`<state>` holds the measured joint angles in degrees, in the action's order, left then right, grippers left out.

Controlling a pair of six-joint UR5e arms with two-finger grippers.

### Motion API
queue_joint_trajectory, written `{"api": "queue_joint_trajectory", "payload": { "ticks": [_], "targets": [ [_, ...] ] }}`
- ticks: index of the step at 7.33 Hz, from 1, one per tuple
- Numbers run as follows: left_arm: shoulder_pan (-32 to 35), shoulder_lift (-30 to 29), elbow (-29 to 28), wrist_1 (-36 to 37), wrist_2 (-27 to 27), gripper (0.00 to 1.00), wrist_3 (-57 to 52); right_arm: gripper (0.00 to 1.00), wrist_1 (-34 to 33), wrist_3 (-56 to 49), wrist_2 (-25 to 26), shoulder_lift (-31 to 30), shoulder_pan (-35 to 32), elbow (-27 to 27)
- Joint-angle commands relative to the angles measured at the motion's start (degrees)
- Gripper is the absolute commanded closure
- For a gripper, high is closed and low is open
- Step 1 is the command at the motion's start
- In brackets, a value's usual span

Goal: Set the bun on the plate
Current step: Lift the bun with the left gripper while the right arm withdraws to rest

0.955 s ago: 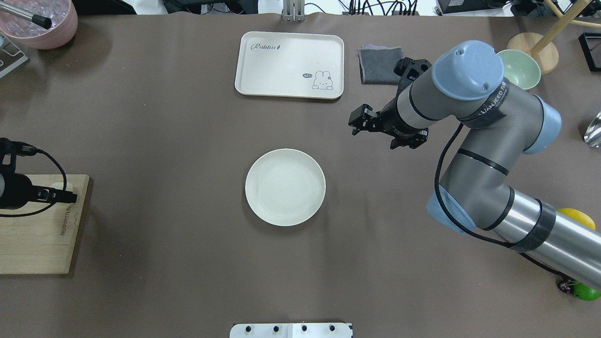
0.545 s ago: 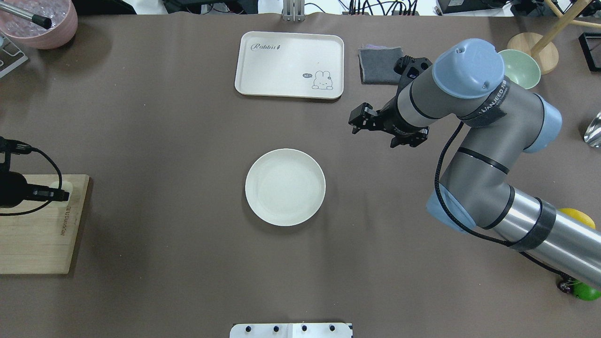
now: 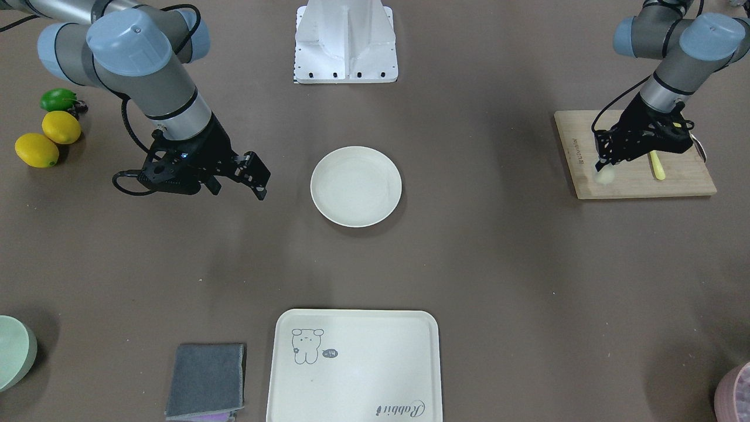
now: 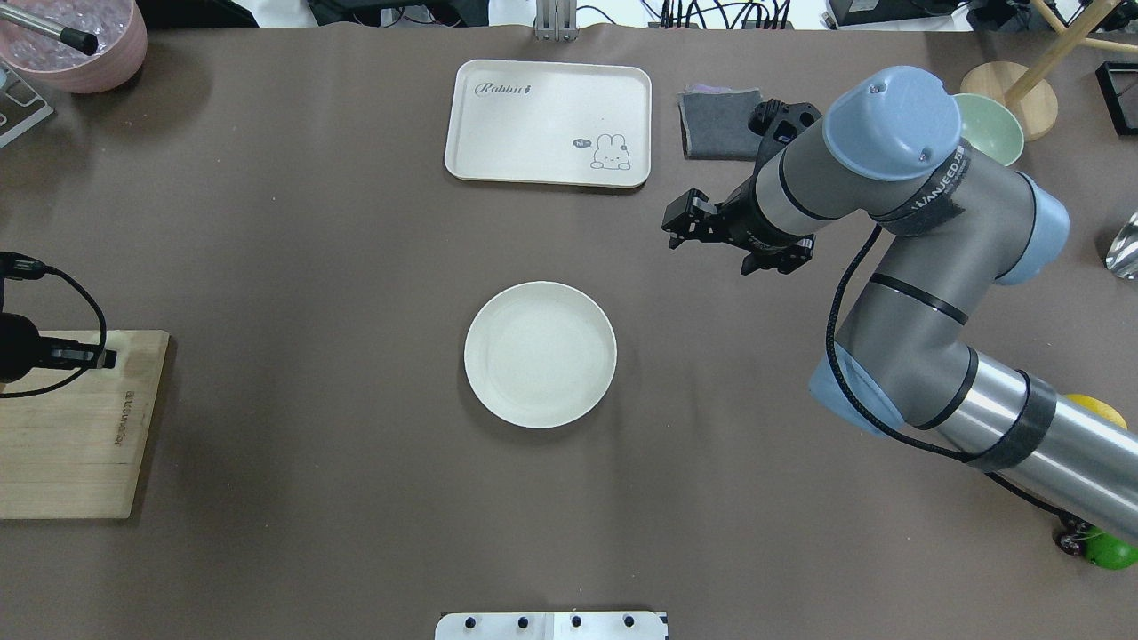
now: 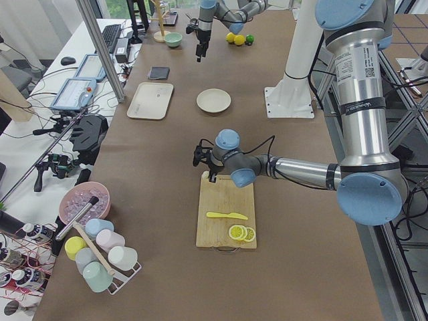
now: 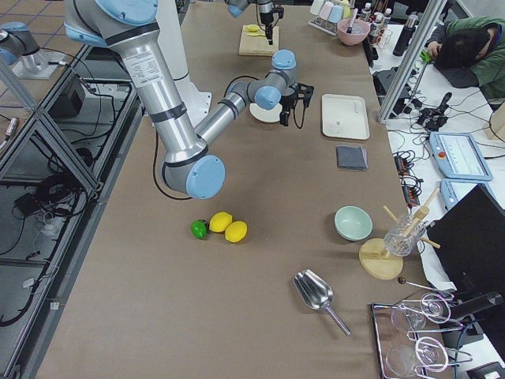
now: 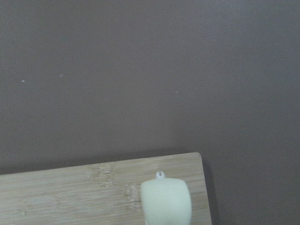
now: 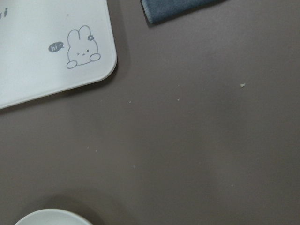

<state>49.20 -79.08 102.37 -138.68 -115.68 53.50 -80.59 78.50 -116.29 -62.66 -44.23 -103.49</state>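
Bun at the corner of the board, plate bare at mid-table and well apart from it. From across the table, then, the bun has yet to reach the plate. The left gripper is right down over the bun at the board's corner. Whether its jaws have closed on it, I cannot tell. The right gripper hangs beside the plate, fingers spread, holding nothing.

Overhead now: the left gripper pokes in at the frame's edge above the board and hides the bun. Plate empty, with the tray and a grey cloth beyond it.

Left side: the near arm reaches low to the board's far end, a yellow knife and lemon slices lying in front of it. A cup rack and a pink bowl stand at the table's near end.

Right side: lemons, a green bowl and a metal scoop rest on the brown cover. A person leans on a bench alongside, among cables and screens.

Left wrist: the bun shows at the bottom edge, near the board's corner, with no fingers in shot. Right wrist: tray corner, cloth, a sliver of plate rim.

Left to do, as I judge it: carry the bun across, set it on the plate.
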Motion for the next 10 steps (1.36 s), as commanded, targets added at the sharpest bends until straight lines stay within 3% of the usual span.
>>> {"api": "queue_joint_trajectory", "payload": {
  "ticks": [1, 2, 3, 4, 6, 8, 10],
  "targets": [
    [2.3, -4.6, 5.4, 9.4, -1.7, 1.0, 0.6, 0.0, -8.0, -11.0, -3.1, -3.1, -7.0, -2.1],
    [2.4, -9.0, 8.1, 16.4, -1.7, 0.91, 0.9, 0.0, -12.0, -19.4, -3.1, -6.1, -10.2, -3.5],
    [2.3, -12.4, 8.9, 20.6, -1.5, 0.9, 2.6, 0.0, -15.0, -27.8, -3.2, -8.7, -13.5, -3.7],
    [2.0, -15.8, 8.9, 22.7, -1.4, 0.79, 5.5, 0.0, -15.2, -37.2, -3.3, -13.4, -16.4, -3.7],
    [-0.6, -22.2, 8.9, 28.4, 0.7, 0.76, 8.9, 0.0, -14.9, -51.4, -6.7, -21.8, -24.5, -3.3],
    [-6.7, -33.9, 9.0, 41.8, 6.9, 0.75, 14.8, 0.0, -14.8, -60.4, -11.4, -28.8, -30.8, -3.3],
    [-15.1, -40.3, 7.0, 44.5, 12.6, 0.75, 20.5, 0.0, -14.9, -68.0, -11.9, -32.9, -35.5, -2.6]
  ]
}}
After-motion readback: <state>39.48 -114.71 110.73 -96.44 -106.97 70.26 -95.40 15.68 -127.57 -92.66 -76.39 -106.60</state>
